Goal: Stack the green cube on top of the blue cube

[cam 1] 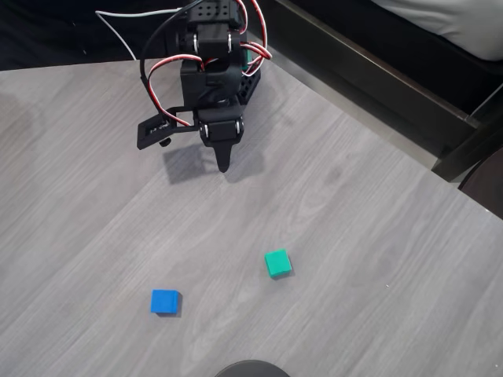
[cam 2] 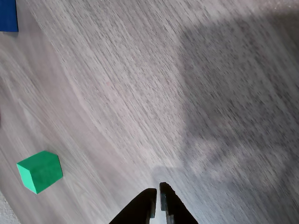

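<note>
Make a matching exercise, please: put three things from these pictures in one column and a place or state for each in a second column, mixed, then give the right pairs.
Things:
1. green cube
2. blue cube
3. hand

Places or states:
A. above both cubes in the overhead view, fingers shut, holding nothing
B. on the table, left of the other cube in the overhead view
C. on the table, at the lower left of the wrist view

Pairs: 1-C, 2-B, 3-A
</note>
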